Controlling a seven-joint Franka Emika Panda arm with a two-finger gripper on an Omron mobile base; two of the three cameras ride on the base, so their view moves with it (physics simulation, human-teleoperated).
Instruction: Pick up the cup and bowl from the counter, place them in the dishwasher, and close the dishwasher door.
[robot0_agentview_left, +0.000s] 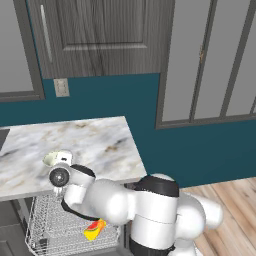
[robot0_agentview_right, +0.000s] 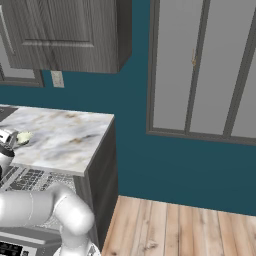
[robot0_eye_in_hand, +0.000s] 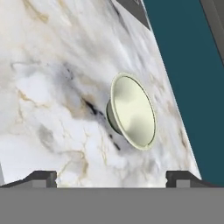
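The pincer (robot0_eye_in_hand: 112, 177) hung above the bench (robot0_agentview_left: 95, 140) with its two dark fingertips (robot0_eye_in_hand: 41, 177) spread wide and nothing between them, facing the one bowl (robot0_eye_in_hand: 133, 111) on the marble. From the left base camera the hand stood over the bench's front edge, close to the bowl (robot0_agentview_left: 51, 158).

Nearest the base, below that front edge, the dishwasher (robot0_agentview_left: 60, 227) stood open, its one white wire rack pulled out. One cup (robot0_agentview_left: 95, 230) lay in the rack, yellow with an orange-red mark, tipped on its side with its long axis slanting; the arm hid part of it.

On the bench, the bowl sat about midway between the front and back edges, well away from the right-hand edge. It was round, shallow and pale greenish-white, with a short darker foot. Its mouth faced up from the slab, toward the hand camera. It had no long axis to speak of. The right base camera showed it (robot0_agentview_right: 24, 137) as a small pale shape by the hand.

Behind the bench, one pale outlet plate (robot0_agentview_left: 61, 87) sat on the teal wall (robot0_agentview_left: 200, 150), under dark wood-grain cabinets (robot0_agentview_left: 100, 35).
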